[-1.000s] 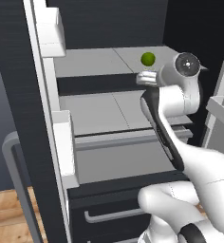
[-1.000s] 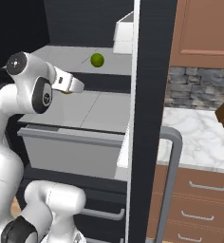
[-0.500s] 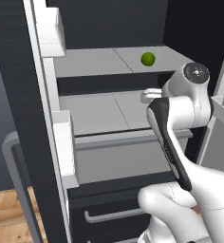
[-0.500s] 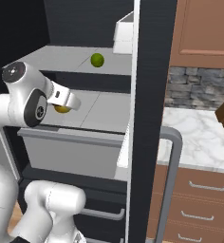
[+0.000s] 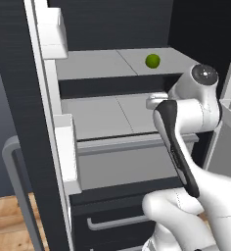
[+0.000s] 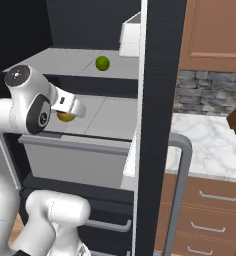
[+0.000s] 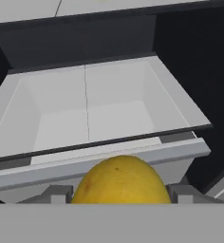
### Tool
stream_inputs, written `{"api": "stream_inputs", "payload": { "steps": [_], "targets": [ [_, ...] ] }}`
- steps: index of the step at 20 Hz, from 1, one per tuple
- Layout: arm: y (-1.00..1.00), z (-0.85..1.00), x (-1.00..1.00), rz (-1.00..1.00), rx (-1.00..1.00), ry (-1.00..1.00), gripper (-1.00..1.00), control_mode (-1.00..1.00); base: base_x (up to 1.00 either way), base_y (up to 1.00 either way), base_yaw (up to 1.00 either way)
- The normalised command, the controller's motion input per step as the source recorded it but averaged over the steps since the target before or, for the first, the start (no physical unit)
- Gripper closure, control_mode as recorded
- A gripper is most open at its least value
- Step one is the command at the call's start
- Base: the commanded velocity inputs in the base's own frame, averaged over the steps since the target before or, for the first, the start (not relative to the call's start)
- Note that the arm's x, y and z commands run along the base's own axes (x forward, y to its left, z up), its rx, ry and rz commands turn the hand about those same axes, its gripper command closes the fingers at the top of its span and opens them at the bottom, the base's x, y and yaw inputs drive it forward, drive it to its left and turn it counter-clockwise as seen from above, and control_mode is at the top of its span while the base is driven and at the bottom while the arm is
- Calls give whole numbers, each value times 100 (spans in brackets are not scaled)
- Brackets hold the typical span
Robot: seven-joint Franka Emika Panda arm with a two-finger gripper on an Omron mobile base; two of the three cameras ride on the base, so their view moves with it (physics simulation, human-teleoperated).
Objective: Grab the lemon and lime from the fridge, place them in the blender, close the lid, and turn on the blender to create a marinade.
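I have the lemon (image 7: pixel 121 180) clamped between my fingers in the gripper (image 6: pixel 70 111) at the fridge (image 5: pixel 112 110) middle shelf; next I judge it must travel to the blender, the lime (image 5: pixel 152 61) waiting above.

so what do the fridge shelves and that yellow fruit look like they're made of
The fridge shelves look like matte pale grey plastic or painted panel: flat, even colour, no shine, thin seam lines. The lemon looks like real citrus peel, yellow-orange with faint dark specks and a soft sheen. Everything is rendered, so both are guesses from surface look.
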Motion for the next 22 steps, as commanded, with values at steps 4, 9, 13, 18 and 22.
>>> {"api": "stream_inputs", "payload": {
  "steps": [4, 9, 13, 18, 22],
  "targets": [
    [-1, -12, -92, 8, 0, 0, 100, -100, 0, 0, 0],
    [0, -3, -98, 17, 0, 0, 100, -100, 0, 0, 0],
    [0, -2, -44, 17, 0, 1, 100, -100, 0, 0, 0],
    [0, 0, 3, 1, 0, 3, 100, -100, 0, 0, 0],
    [0, 0, 14, 0, 0, 7, 100, -100, 0, 0, 0]
  ]
}}
